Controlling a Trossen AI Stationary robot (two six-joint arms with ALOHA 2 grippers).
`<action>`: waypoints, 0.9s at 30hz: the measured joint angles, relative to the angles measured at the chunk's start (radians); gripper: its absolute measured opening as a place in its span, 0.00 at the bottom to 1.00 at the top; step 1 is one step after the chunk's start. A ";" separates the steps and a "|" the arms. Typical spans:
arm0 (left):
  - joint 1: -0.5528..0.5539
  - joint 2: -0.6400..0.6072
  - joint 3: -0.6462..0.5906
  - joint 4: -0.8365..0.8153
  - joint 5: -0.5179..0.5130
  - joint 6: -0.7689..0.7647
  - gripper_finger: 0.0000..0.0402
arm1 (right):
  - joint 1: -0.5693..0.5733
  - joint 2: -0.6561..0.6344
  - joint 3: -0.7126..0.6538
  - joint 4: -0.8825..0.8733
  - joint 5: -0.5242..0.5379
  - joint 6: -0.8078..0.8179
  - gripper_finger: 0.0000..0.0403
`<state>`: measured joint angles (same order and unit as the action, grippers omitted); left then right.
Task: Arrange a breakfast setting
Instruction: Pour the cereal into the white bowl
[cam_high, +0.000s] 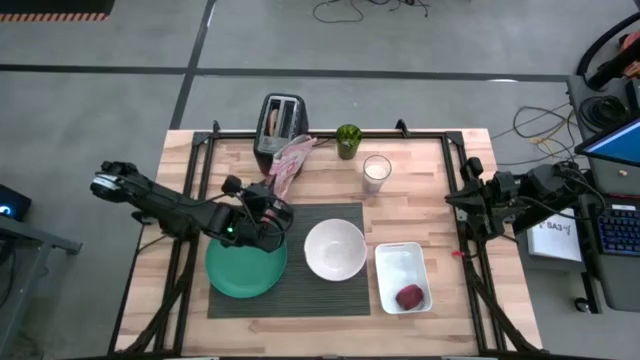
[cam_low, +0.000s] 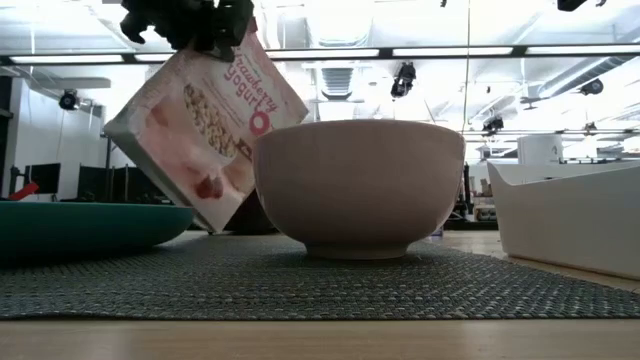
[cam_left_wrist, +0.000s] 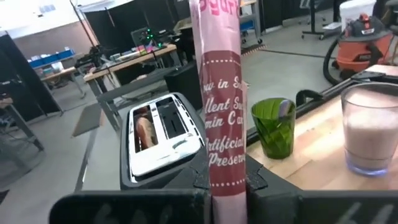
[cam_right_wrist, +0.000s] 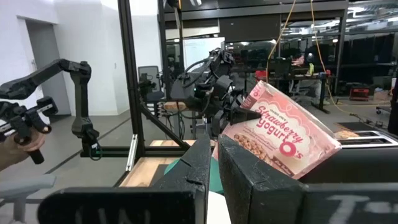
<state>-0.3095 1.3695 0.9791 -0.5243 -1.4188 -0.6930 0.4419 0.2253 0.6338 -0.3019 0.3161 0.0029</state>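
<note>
While tilted — pink cereal box (cam_high: 287, 163) clamped in left tool (cam_high: 262, 212) | above green plate (cam_high: 245, 265)

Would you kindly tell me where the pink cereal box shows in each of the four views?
High view: pink cereal box, between toaster and green plate.
Low view, tilted, upper left, behind the white bowl.
Left wrist view, centre, its narrow edge in the left claw.
Right wrist view, right of centre.
Shared landmark: the toaster.
</note>
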 joint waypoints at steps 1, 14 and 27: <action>0.000 0.002 0.000 -0.001 0.012 0.000 0.00 | 0.000 0.000 0.000 0.000 0.000 0.000 0.06; -0.012 0.003 0.000 -0.176 0.206 -0.117 0.29 | 0.000 0.000 0.000 -0.008 0.000 0.003 0.06; -0.033 0.003 -0.078 -0.391 0.344 -0.362 0.49 | 0.000 0.000 0.000 -0.008 0.000 0.004 0.06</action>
<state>-0.3422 1.3720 0.9011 -0.9155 -1.0748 -1.0553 0.4423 0.2253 0.6338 -0.3097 0.3161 0.0066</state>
